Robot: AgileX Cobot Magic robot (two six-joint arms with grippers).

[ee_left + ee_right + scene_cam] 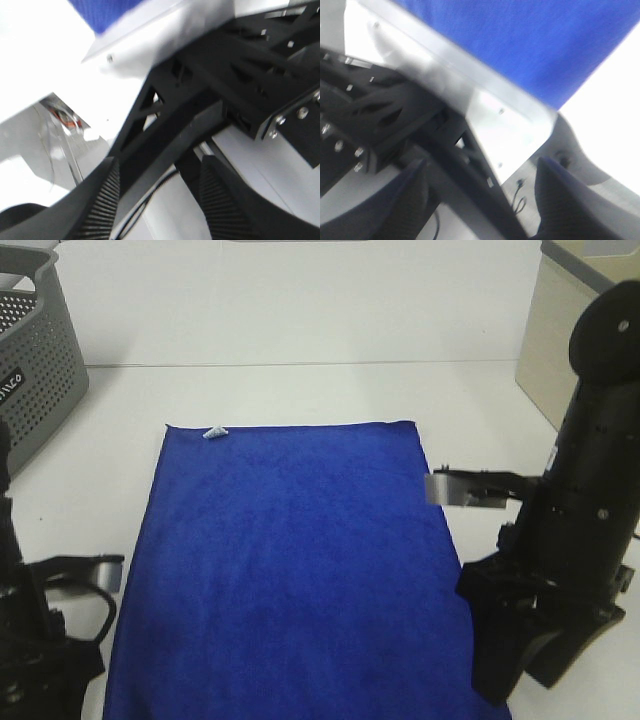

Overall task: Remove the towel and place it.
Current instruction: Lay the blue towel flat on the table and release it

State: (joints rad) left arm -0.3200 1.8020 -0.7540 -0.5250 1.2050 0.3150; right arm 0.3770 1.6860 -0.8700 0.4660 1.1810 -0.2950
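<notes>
Exterior high view is showing the towel [290, 570] lying spread flat and unfolded in the middle of the white tabletop [300, 390], its small white tag [215, 432] sitting at the far left corner. The towel's near edge is running out of the bottom of the frame, and part of its right edge is being hidden behind the right arm [585, 520], which is standing folded at the right side. The left arm [35, 650] is crouching at the near left, just beside the towel's left edge and partly cut off by the frame. A grey perforated basket [35, 360] is sitting at the far left, half out of view, and a beige bin [565, 335] is standing at the far right, also cropped. Neither wrist view is coming through sharply. In the left one, the left gripper [160, 210] is holding its two ribbed fingers [102, 205] apart with nothing between them, and only a sliver of blue is showing at one edge beyond the arm's own black frame. In the right one, the right gripper [485, 205] is likewise standing spread and empty, its fingers [402, 200] blurred, with a wide patch of the blue cloth lying beyond a pale metal plate.
</notes>
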